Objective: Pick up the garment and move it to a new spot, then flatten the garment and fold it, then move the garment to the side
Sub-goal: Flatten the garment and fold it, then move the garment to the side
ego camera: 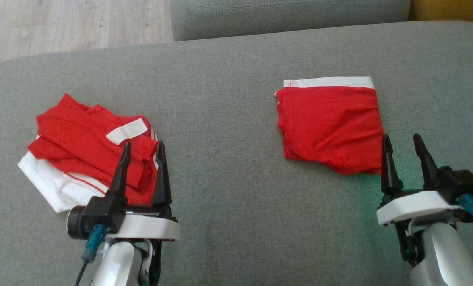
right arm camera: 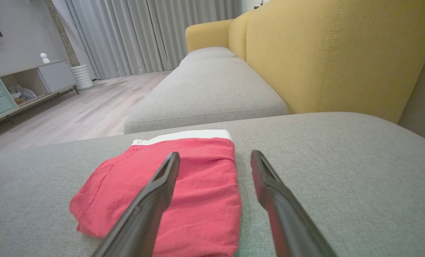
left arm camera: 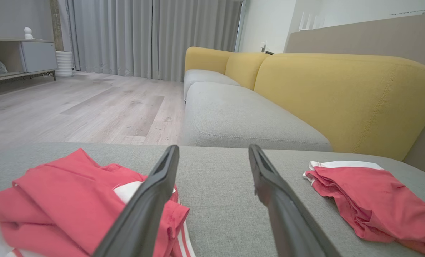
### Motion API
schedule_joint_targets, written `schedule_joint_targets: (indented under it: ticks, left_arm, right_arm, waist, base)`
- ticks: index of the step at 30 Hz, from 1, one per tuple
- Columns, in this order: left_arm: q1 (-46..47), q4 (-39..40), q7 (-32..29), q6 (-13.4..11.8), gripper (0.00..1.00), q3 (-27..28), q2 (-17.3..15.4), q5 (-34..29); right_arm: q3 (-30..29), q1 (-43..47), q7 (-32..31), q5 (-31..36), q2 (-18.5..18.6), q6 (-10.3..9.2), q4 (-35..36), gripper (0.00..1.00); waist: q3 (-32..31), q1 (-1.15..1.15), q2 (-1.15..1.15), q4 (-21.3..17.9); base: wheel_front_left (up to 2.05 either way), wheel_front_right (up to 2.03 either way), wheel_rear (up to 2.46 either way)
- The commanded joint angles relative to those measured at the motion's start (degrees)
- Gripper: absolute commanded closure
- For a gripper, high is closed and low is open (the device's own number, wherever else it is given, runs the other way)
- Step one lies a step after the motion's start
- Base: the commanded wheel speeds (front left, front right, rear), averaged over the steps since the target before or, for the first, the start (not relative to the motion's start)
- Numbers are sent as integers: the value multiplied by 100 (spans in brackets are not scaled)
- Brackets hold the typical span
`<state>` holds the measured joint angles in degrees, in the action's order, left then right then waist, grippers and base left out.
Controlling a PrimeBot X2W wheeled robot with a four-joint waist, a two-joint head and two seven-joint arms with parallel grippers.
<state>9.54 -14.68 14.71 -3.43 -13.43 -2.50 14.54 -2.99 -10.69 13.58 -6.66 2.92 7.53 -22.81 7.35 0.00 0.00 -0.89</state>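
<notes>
A folded red garment (ego camera: 330, 127) (left arm camera: 369, 192) (right arm camera: 205, 192) lies flat on the right half of a wide grey cushion (ego camera: 228, 159) (left arm camera: 216, 200) (right arm camera: 341, 171), nearer the cushion's back edge than its front. Its white waistband (ego camera: 328, 82) (right arm camera: 184, 136) runs along the side that faces the cushion's back edge, and the lower corner toward the cushion's right end is slightly bunched.

The right pincer (ego camera: 402, 137) (right arm camera: 214, 153) hangs over the cushion's right front part with both long dark fingers spread apart and nothing between them. In the head view its inner finger stands just beside the garment's right edge. From the right wrist view that same finger crosses in front of the red cloth, and whether it touches the cloth cannot be told.

On the cushion's left half sits a loose pile of red and white clothing (ego camera: 81, 139) (left arm camera: 62, 200), crumpled and layered. White fabric (ego camera: 49, 178) sticks out toward the cushion's front left, and a white strip (ego camera: 126, 130) lies across the top of the pile. The left pincer (ego camera: 144, 145) (left arm camera: 213, 148) is over the cushion's front left, at the pile's right edge. Its fingers are also wide apart and hold nothing.

Beyond the cushion's back edge is a second grey seat cushion (ego camera: 288, 16) (left arm camera: 241, 121) (right arm camera: 205, 96). A yellow backrest (left arm camera: 341, 96) (right arm camera: 334, 53) rises on the cushion's right side, and pale wooden floor (ego camera: 61, 24) (left arm camera: 91, 107) lies past its left back corner.
</notes>
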Motion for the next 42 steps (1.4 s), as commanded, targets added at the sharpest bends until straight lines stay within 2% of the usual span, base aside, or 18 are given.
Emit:
schedule_joint_targets:
  ticks: [1,7,16,23,26,27,28,31,36,39,42]
  left_arm:
    - [127,168,29,32,0,170,-38,-54]
    - [220,207,29,64,0,84,-38,-77]
    - [412,169,29,116,0,-35,-38,-98]
    - [575,174,29,88,0,-175,-38,-25]
    - [638,168,29,65,0,-202,-38,-28]
    - [643,168,29,62,0,-197,-38,-29]
    - [644,167,29,61,0,-187,-38,-31]
    - [624,144,29,58,0,-137,-38,-53]
    - [599,128,29,63,0,-85,-38,-55]
    - [594,148,29,60,0,-77,-38,-45]
    - [610,164,29,62,0,-96,-38,-39]
  right_arm:
    - [126,-123,-19,-33,-3,-4,219,0]
    - [-23,-335,-183,144,-3,-4,242,0]
    - [-444,-1047,-828,439,-3,-4,-394,0]
    - [-994,-1631,-1255,422,-4,-4,-1257,0]
    - [-982,-1825,-1504,477,-4,-4,-1714,0]
    - [-948,-1853,-1529,499,-4,-4,-1789,13]
    - [-907,-1878,-1519,553,-4,-4,-1838,100]
    - [-800,-1927,-1424,789,48,-4,-1916,100]
    - [-524,-1990,-1308,1200,353,-4,-1874,100]
    - [-304,-2042,-1356,1306,660,-4,-1782,100]
    - [-62,-2053,-1479,1325,1119,-4,-1698,100]
  waist:
    - [21,0,0,23]
    - [239,0,0,138]
    - [625,0,0,401]
    - [853,0,0,604]
    - [914,0,0,658]
    - [919,0,0,659]
    - [919,0,0,654]
    - [869,0,0,606]
    - [728,0,0,482]
    - [691,0,0,401]
    - [696,0,0,363]
  base:
    - [0,0,0]
    - [0,0,0]
    - [0,0,0]
    - [0,0,0]
    - [0,0,0]
    - [0,0,0]
    - [0,0,0]
    - [0,0,0]
    - [0,0,0]
    - [0,0,0]
    - [0,0,0]
